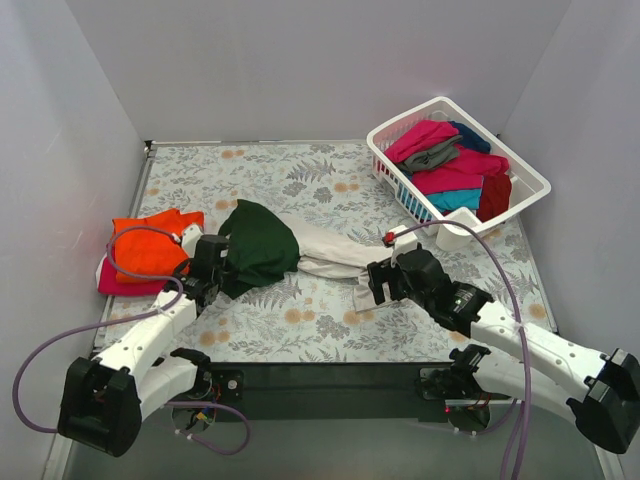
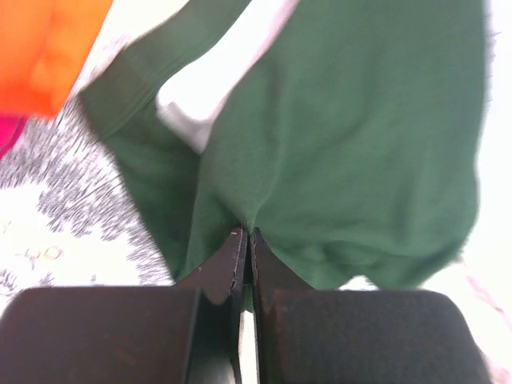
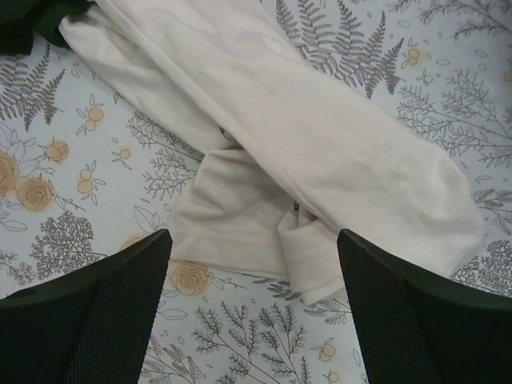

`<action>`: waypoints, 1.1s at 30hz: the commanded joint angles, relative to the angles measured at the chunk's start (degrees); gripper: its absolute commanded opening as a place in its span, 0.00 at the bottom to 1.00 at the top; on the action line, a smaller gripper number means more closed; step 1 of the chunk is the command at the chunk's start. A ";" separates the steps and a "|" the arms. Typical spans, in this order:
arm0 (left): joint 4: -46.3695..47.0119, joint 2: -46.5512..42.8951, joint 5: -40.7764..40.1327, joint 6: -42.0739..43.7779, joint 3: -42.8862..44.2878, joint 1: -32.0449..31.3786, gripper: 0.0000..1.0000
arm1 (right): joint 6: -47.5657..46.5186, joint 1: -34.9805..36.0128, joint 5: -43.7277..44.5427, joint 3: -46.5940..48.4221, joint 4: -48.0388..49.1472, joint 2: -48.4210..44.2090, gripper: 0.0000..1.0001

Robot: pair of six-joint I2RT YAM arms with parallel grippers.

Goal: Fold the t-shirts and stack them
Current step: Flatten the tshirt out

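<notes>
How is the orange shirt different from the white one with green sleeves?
The orange shirt is one colour; the white-and-green shirt has two. The orange shirt lies on a magenta shirt; the white-and-green shirt sprawls rumpled across the table cover. The left end effector pinches the white-and-green shirt; nothing holds the orange shirt. Both are outside the basket.

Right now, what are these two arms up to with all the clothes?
Two robot arms are folding shirts. The left pincer grips the green sleeve of a cream shirt lying crumpled; the right pincer hovers open over its other end. An orange shirt lies folded at the left on a magenta one, and more shirts wait in the basket.
</notes>
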 commanded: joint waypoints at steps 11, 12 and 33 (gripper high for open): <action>-0.47 3.04 0.41 9.11 22.73 3.60 0.00 | 5.57 -0.92 4.89 -3.31 -0.40 3.75 0.79; -0.13 3.91 0.85 9.81 23.62 4.13 0.00 | 5.92 -2.23 4.81 -3.66 -0.49 4.10 0.79; 1.81 10.76 11.40 13.42 31.62 10.11 0.00 | 3.47 -11.38 -12.69 -2.19 4.52 17.21 0.01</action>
